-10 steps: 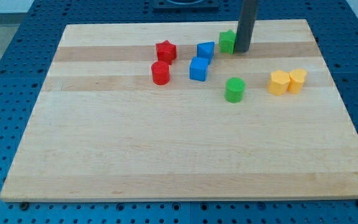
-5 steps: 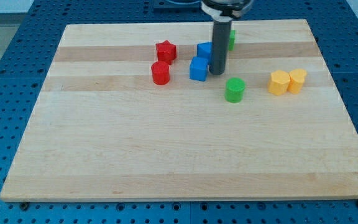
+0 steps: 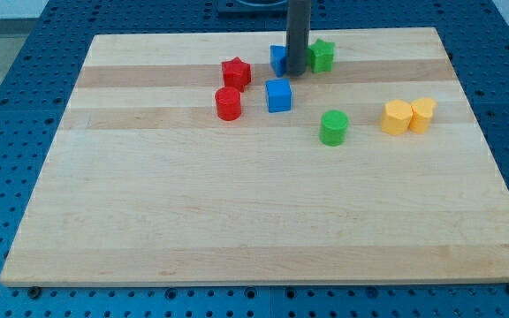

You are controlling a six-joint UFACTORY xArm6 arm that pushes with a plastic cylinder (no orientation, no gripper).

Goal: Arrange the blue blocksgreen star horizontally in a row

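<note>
My tip (image 3: 295, 72) stands near the view's top, between a blue block (image 3: 278, 59) on its left, which it partly hides, and the green star (image 3: 322, 55) on its right. A second blue cube (image 3: 278, 94) lies just below, to the tip's lower left. The tip touches or nearly touches the upper blue block.
A red star (image 3: 236, 72) and a red cylinder (image 3: 228, 103) lie left of the blue blocks. A green cylinder (image 3: 333, 127) sits lower right. Two yellow blocks (image 3: 397, 117) (image 3: 423, 114) stand side by side at the right. The wooden board (image 3: 254, 221) rests on a blue perforated table.
My tip went from right of the green star down beside the blue cubes, then back up. The upper blue block has moved up and slightly left, level with the green star.
</note>
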